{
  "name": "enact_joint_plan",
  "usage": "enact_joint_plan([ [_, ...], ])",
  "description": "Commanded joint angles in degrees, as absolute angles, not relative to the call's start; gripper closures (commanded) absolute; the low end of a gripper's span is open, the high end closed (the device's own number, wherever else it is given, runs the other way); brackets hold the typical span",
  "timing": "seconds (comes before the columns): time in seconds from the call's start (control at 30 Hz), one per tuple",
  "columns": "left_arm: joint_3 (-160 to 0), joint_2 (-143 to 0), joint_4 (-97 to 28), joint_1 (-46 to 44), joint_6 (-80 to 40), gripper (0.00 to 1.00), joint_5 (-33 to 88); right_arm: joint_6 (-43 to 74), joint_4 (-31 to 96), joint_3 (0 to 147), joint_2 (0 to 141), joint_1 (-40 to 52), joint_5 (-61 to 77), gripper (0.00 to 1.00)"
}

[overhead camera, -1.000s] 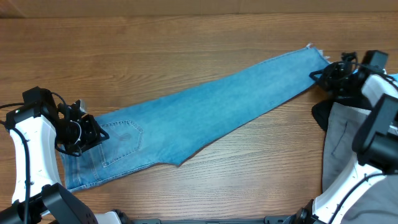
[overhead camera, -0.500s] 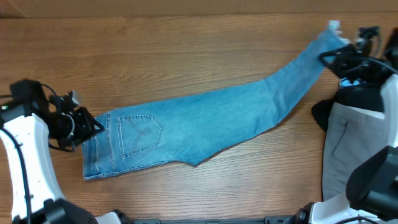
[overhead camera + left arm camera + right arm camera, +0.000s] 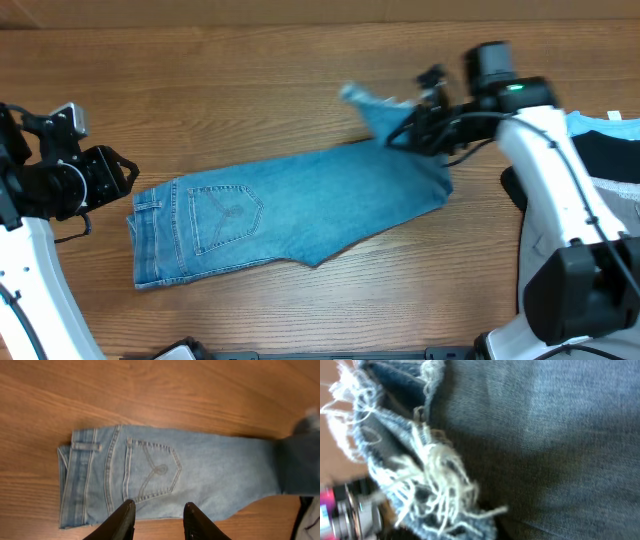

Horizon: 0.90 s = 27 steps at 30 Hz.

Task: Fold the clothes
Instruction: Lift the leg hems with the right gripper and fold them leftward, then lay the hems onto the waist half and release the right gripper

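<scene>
One long wooden table (image 3: 250, 80) fills everything we can see, warm brown grain running side to side, and nothing of the room beyond it shows. On it the jeans (image 3: 290, 205) lie flat, light blue, with the waistband (image 3: 142, 235) at the left end and the stitched back pocket (image 3: 152, 472) facing up. The leg runs off to the right, and there it doubles back on itself. The right gripper (image 3: 408, 127) pinches the frayed hem (image 3: 432, 467) and holds it up off the table, above the leg. From the right wrist we get white threads and denim right up against the lens, blurred, filling the frame. Over on the left, the left gripper (image 3: 118, 176) hangs near the waistband end, not touching the cloth. We see its fingers (image 3: 120, 522) spread apart with nothing between them, and the pocket and seat of the jeans lie below. At the right edge there's a heap of other clothes (image 3: 610, 160), black, grey and pale blue, partly hidden behind the right arm (image 3: 560, 170). It sits apart from the jeans.
</scene>
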<state>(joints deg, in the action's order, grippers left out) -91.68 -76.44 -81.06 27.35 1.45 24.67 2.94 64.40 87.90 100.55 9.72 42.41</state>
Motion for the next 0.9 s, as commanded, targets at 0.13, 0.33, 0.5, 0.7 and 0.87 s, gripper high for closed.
enact_joint_plan([
  [0.13,-94.02,-74.83,-80.75,27.03,-1.93,0.65,25.52,8.97,55.37,87.68,100.51,28.14,38.7,0.96],
  [0.33,-94.02,-74.83,-80.97,27.03,-1.91,0.65,25.54,18.74,43.92,87.61,103.0,40.95,29.82,0.96],
  [0.5,-94.02,-74.83,-81.41,27.03,-1.87,0.65,25.91,23.03,36.45,87.39,105.62,49.74,23.49,0.96],
  [0.7,-94.04,-74.83,-81.38,27.03,-1.69,0.65,26.02,23.0,24.32,87.37,109.91,55.7,22.5,0.96],
  [0.87,-94.02,-74.83,-81.47,27.03,-1.69,0.65,26.02,24.27,17.28,87.37,114.26,57.19,23.0,0.66],
])
